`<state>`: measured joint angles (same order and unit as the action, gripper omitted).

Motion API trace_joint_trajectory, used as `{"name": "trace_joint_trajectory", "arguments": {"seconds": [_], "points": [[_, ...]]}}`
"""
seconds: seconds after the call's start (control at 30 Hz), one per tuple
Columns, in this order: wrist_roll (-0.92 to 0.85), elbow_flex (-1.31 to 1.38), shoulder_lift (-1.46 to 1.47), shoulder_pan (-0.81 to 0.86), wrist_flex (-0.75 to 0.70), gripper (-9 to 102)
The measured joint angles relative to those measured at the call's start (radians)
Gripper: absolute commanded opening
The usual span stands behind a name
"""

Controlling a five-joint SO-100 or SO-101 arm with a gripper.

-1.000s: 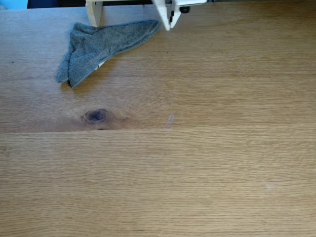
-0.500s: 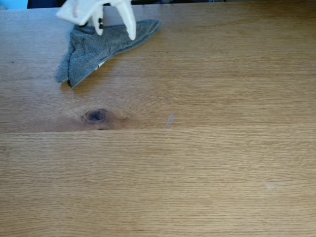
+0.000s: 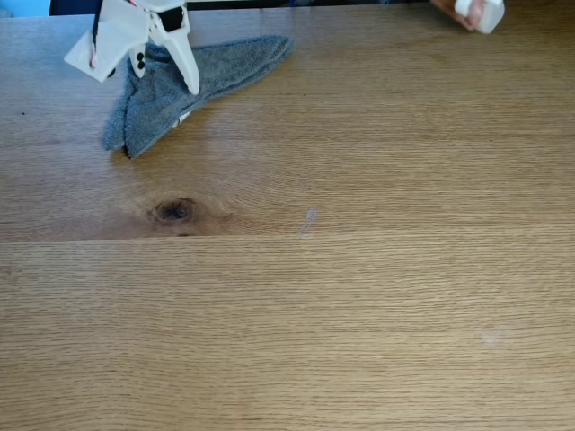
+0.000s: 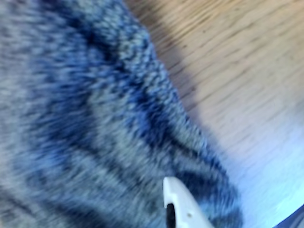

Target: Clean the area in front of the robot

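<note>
The area is a light-brown oak tabletop [image 3: 359,296] with a dark oval knot [image 3: 175,211]. A crumpled grey terry cloth [image 3: 216,67] lies at its far left. The robot's white gripper [image 3: 139,81] hangs over the cloth's left part, open, with its fingers spread to either side of the fabric. One long white finger [image 3: 186,67] points down onto the cloth. Up close in the wrist view, the cloth [image 4: 85,123] is blurred, one white fingertip [image 4: 183,206] sits just above it, and bare tabletop [image 4: 237,52] lies at the upper right.
A hand holding a small white object [image 3: 476,13] reaches in at the top right corner. A faint pale smear [image 3: 308,218] marks the wood near the plank seam, and another faint spot [image 3: 490,338] lies lower right.
The gripper swung from the top centre leftward and came down over the grey cloth, with its fingers spread. A hand with a white object appeared at the top right.
</note>
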<state>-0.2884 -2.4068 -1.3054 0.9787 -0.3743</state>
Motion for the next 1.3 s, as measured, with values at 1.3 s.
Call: {"name": "trace_joint_trajectory", "arguments": {"seconds": [1.3], "points": [[0.101, 0.058, -0.500, -0.457, -0.268, 0]]}}
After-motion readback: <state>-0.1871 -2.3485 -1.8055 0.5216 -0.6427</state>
